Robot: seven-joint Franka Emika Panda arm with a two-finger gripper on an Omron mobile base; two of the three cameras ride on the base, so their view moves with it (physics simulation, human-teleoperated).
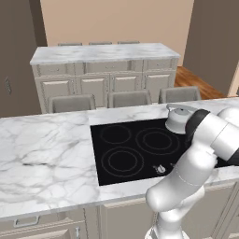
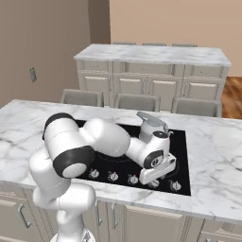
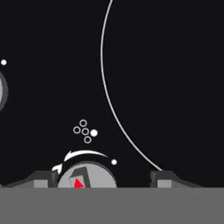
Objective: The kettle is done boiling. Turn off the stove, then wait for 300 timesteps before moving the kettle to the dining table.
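Your gripper [image 3: 103, 179] hovers over the stove [image 1: 126, 149], fingers apart astride a knob [image 3: 86, 176]; kettle [image 2: 152, 127] behind.

Bare black glass of the stove [image 1: 135, 154] is left open across 3 burner rings; the kettle [image 1: 178, 120] blocks its far right corner.

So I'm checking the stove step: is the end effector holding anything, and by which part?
Nothing is gripped yet. The end effector sits open, its fingertips either side of a stove knob, with a gap on the right.
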